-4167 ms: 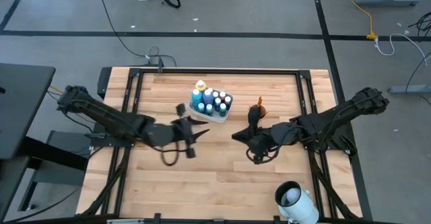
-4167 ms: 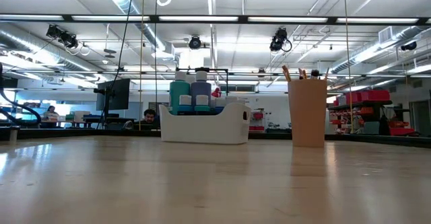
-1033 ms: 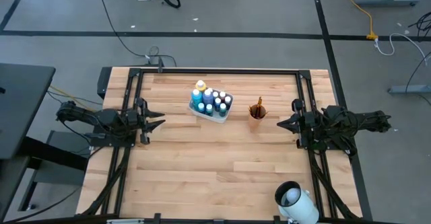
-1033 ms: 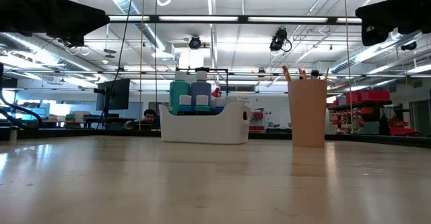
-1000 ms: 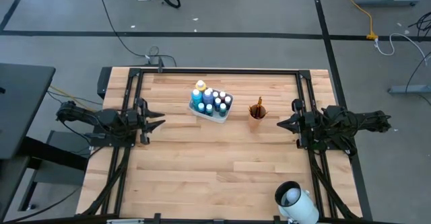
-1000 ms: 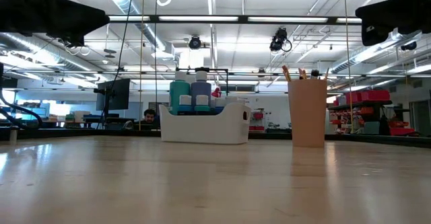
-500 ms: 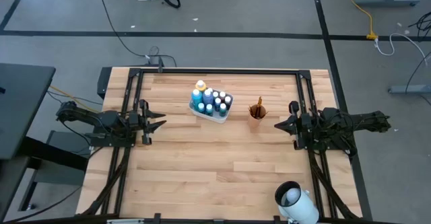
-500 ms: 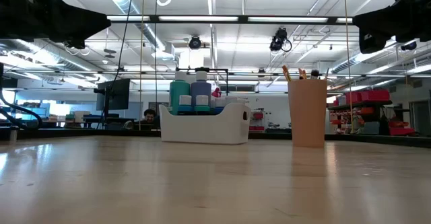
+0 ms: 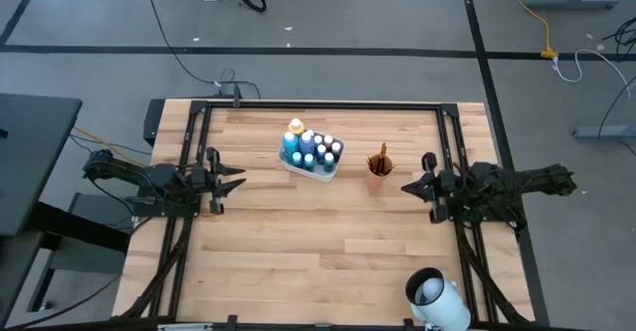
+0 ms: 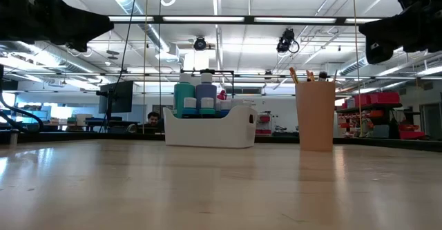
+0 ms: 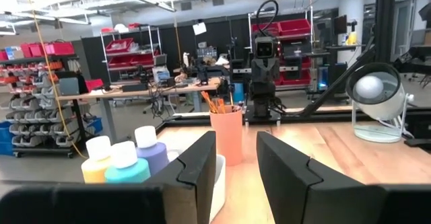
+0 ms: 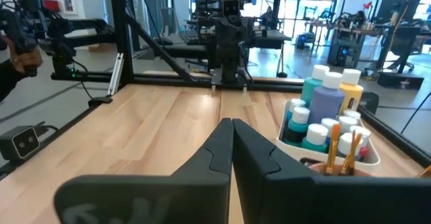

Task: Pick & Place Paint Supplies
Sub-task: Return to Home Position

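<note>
While the paint bottles (image 9: 311, 150) stand packed in the white tray (image 10: 207, 130) toward the table's far middle, the paintbrushes (image 9: 381, 156) stand in the orange-brown cup (image 10: 315, 116) just right of it. The left gripper (image 9: 238, 182) hangs at the table's left side, well apart from the tray, fingers spread and empty. The right gripper (image 9: 403, 187) hangs near the cup without touching it, fingers pressed together on nothing. Any print on the bottles is too small to read.

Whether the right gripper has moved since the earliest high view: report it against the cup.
Yes. The right gripper has drawn back rightward, from left of the cup to right of it.
</note>
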You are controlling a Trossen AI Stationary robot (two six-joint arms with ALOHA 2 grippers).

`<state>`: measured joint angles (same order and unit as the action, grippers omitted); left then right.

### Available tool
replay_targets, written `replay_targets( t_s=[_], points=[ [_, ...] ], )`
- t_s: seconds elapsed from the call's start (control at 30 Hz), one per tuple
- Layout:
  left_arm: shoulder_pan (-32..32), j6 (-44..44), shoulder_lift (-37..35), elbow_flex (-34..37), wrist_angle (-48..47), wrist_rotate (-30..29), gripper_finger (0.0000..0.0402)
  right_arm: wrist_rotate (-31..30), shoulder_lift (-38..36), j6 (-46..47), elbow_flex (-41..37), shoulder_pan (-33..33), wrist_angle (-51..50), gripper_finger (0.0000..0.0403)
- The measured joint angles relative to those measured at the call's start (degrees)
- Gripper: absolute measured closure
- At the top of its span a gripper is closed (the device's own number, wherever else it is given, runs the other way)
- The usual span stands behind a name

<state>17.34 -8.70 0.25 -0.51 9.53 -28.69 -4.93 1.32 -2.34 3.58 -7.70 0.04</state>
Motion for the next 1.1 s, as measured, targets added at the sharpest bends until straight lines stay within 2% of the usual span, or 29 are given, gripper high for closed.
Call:
replay_targets(
  t_s=[0.3,0.9,1.1],
  points=[
    [0.0,1.35,0.0,0.02,-3.59,-0.14,0.0285,-0.04,0.04,3.27,-2.76,0.0,3.52,0.0395],
    [0.0,1.19,0.0,0.04,-4.14,-0.15,0.0285,-0.15,0.04,3.38,-2.68,0.0,3.73,0.0395],
    [0.0,-0.45,0.0,0.07,-4.1,-0.15,0.0285,-0.26,0.04,0.44,-2.68,0.0,3.73,0.0395]
  ],
)
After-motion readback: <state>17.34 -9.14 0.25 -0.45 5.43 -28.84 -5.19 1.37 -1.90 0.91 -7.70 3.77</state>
